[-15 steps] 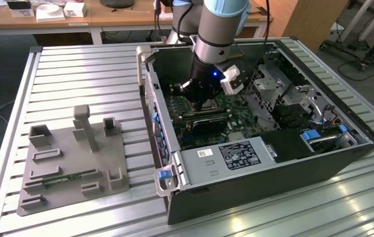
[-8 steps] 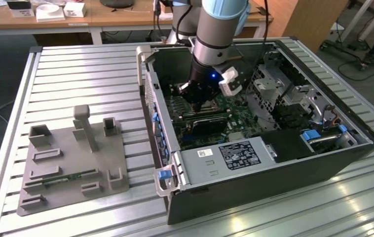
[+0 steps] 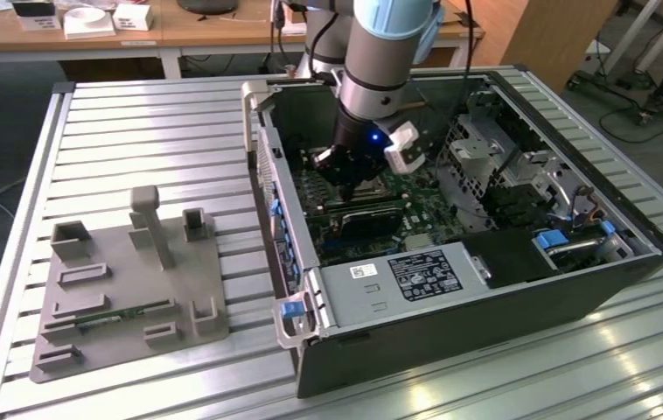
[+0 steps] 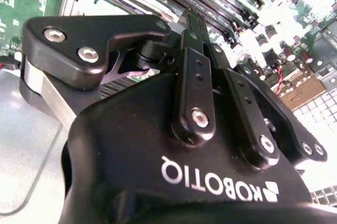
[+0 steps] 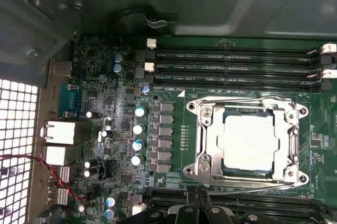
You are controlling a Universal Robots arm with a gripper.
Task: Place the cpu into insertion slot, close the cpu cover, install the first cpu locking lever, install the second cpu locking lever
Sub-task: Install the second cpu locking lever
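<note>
The cpu [image 5: 248, 140] lies flat in the insertion slot [image 5: 202, 109], its silvery top showing through the cut-out of the cpu cover [image 5: 210, 142]. The cover is folded down over it. One thin wire locking lever [image 5: 247, 100] runs along the socket's side nearest the memory slots. A second locking lever [image 5: 247, 181] runs along the opposite side. My gripper [image 5: 210, 214] hovers just past that second lever, inside the open computer case [image 3: 349, 179]. In the second wrist view its black fingers [image 4: 192, 21] meet, shut, with nothing held.
Long black memory slots [image 5: 231, 63] flank the socket, and capacitors [image 5: 139, 129] stand beside it. The case's metal walls [image 3: 268, 166] and the power supply [image 3: 414, 276] hem in the arm. A grey parts fixture [image 3: 122, 280] sits on the slatted table [image 3: 133, 131] at the exterior view's left.
</note>
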